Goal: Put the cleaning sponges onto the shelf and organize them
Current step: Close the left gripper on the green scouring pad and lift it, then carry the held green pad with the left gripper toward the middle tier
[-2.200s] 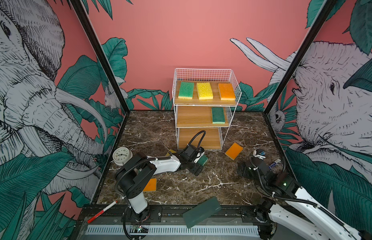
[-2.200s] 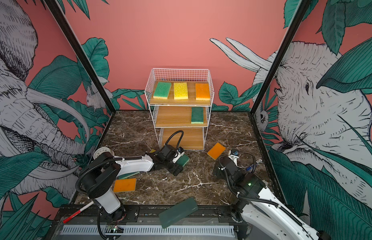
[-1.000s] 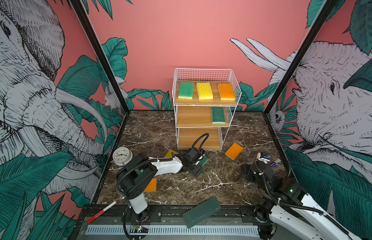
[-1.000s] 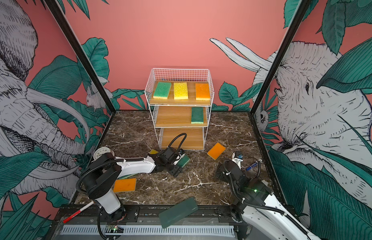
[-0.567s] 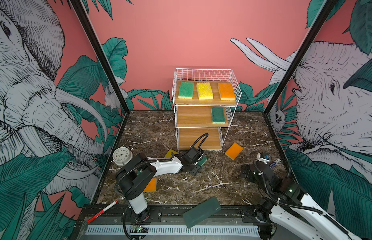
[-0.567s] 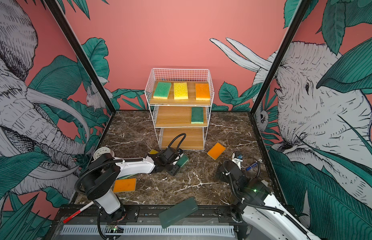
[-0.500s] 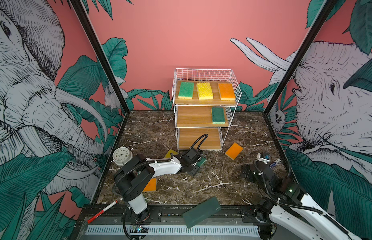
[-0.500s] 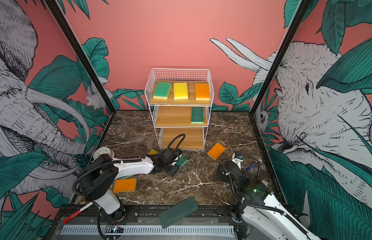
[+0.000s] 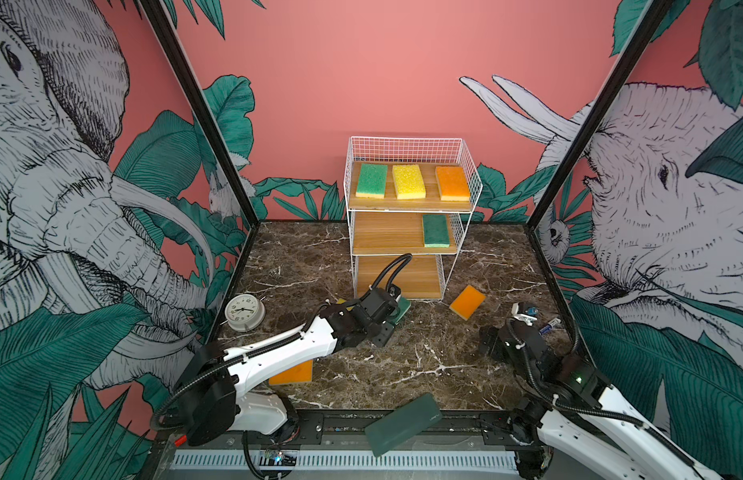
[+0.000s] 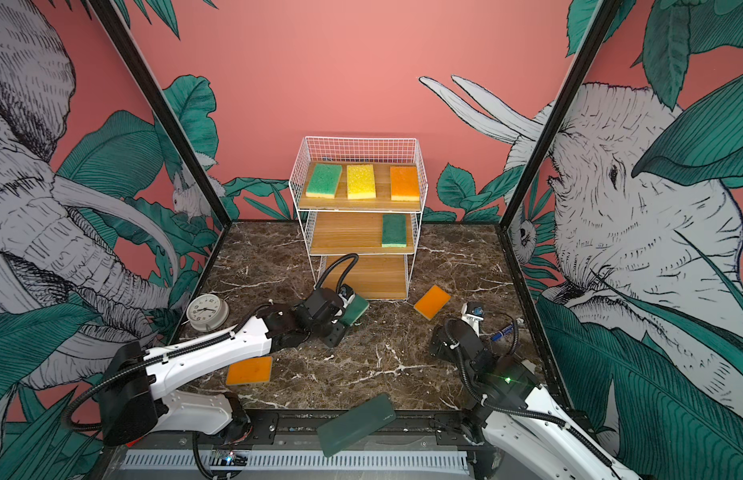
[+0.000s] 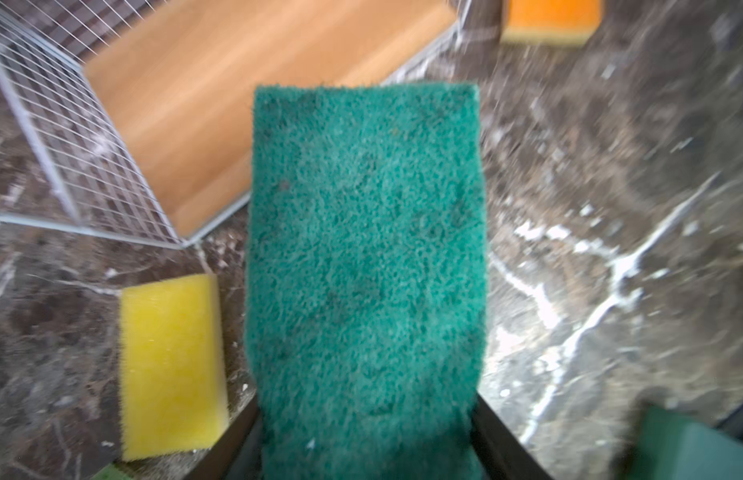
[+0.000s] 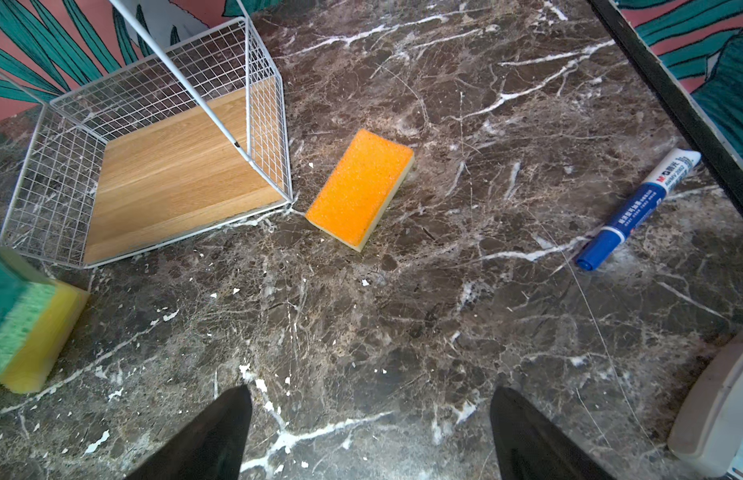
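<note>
The shelf [image 9: 403, 241] [image 10: 349, 232] stands at the back. Its top board carries a green, a yellow and an orange sponge, and a dark green sponge [image 9: 435, 230] lies at the right of the middle board. The bottom board [image 11: 237, 83] [image 12: 174, 174] is bare. My left gripper [image 9: 392, 311] [image 11: 365, 432] is shut on a green-faced sponge [image 11: 365, 249] [image 10: 355, 309] just in front of the bottom board. A yellow sponge [image 11: 170, 365] lies beside it. One orange sponge [image 9: 467, 302] [image 12: 359, 189] lies right of the shelf, another [image 9: 293, 372] under my left arm. My right gripper [image 9: 488, 340] [image 12: 370, 415] hangs open, holding nothing.
A small clock [image 9: 244, 311] stands by the left wall. A blue marker [image 12: 635, 210] and a white object [image 12: 719, 407] lie near the right wall. A dark green flat slab [image 9: 403, 424] rests on the front rail.
My left gripper's jaws have closed onto the green-faced sponge, and it has shifted a little toward the shelf. The right arm has hardly moved.
</note>
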Controlling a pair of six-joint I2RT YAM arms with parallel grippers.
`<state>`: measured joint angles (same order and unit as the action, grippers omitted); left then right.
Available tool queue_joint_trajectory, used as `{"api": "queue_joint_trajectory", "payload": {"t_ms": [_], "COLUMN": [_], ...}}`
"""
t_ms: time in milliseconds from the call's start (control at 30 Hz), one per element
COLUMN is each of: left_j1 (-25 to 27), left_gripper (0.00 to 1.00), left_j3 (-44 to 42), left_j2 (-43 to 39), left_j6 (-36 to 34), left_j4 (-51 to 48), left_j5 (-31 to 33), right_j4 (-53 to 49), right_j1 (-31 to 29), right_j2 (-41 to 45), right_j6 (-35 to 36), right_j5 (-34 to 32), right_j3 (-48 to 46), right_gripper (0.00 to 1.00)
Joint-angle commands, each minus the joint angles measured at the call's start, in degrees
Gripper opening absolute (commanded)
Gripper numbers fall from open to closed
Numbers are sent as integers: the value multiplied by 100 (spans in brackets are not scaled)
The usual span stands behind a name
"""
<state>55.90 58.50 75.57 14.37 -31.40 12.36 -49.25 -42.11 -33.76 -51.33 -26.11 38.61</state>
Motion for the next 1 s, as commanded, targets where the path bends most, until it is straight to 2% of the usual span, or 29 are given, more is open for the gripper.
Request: {"api": "queue_joint_trajectory", "payload": {"t_ms": [0, 233, 367, 733, 967], "left_j1": [69, 185, 202, 202, 202], "left_gripper": [62, 62, 62, 62, 62], "left_j3": [537, 1439, 1451, 1993, 2428], "left_j2": [-178, -41, -66, 418, 719], "left_j6": [378, 884, 1103, 1167, 1125], "left_j4": [-498, -748, -408, 224, 243], "left_j5": [379, 825, 1191, 1517, 1827], "right_j4": [275, 419, 548, 708, 848], "right_j1": [22, 30, 36, 82, 89], "right_j2": [-191, -465, -473, -719, -772], "right_j6": [302, 683, 789, 997, 985], "right_j5": [-87, -89, -70, 130, 256], "right_j3": [76, 303, 305, 479, 489], "right_gripper": [93, 93, 93, 93, 93]}}
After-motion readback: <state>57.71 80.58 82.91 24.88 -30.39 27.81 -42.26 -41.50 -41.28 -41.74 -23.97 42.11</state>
